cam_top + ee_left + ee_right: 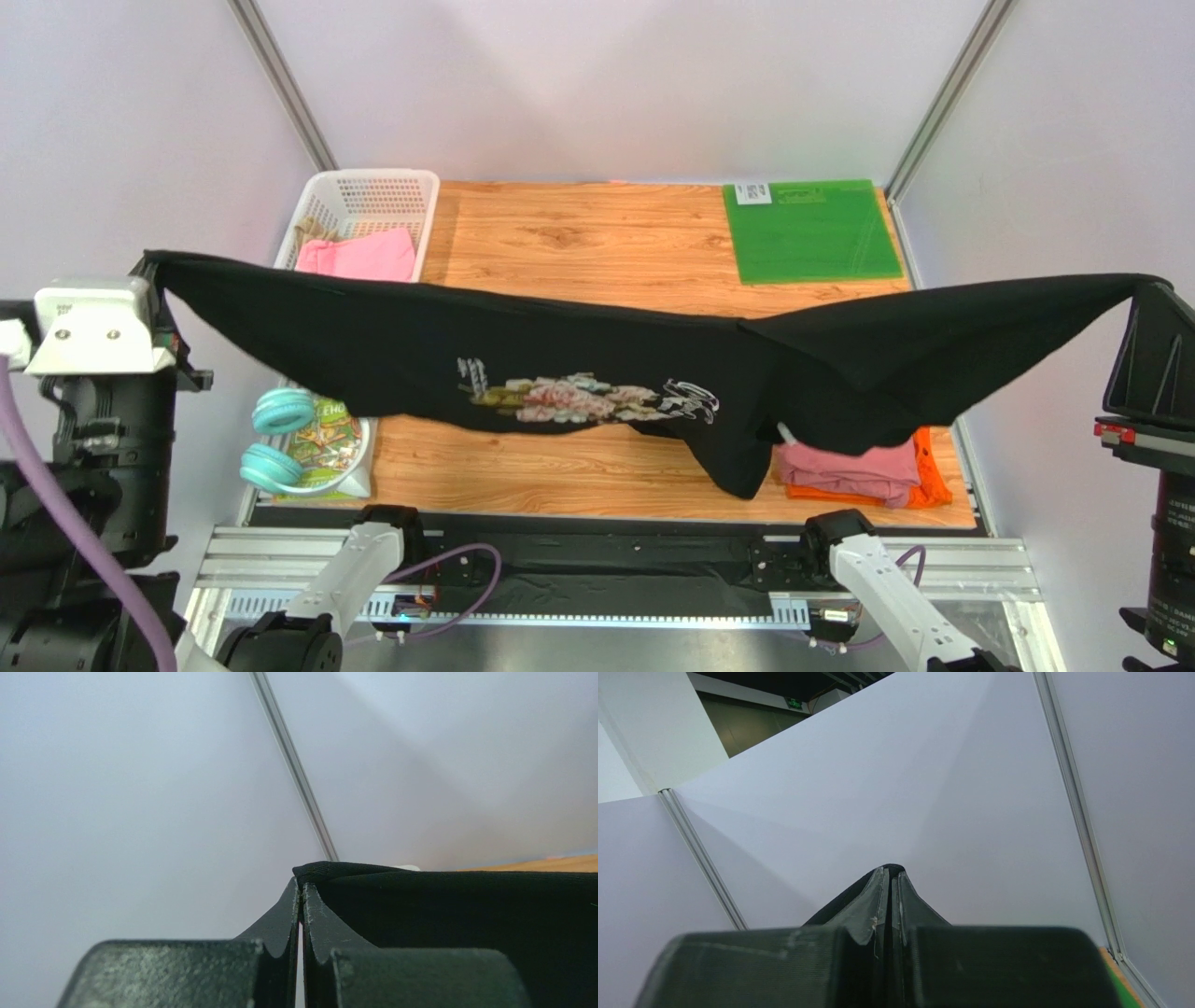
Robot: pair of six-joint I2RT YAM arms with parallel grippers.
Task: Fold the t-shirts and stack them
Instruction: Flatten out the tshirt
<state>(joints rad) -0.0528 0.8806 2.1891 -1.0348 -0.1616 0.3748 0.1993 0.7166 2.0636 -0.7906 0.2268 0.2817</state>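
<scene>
The black t-shirt (561, 371) is held stretched aloft across the table (589, 238), one end pinched in the closed left gripper (301, 890) above the left edge, the other in the closed right gripper (889, 880) above the right edge. A flap hangs toward the pink t-shirt (846, 466) and orange t-shirt (927, 476) at the near right corner. For a clean lay-down, both ends are best lowered together under equal pull, onto bare wood away from that pile.

The top view is evenly and brightly lit, the black t-shirt (421, 350) is rendered as a nearly flat dark mass, soft shading is seen on the white walls (948, 812), and the nearest foreground is slightly blurred in both wrist views.
</scene>
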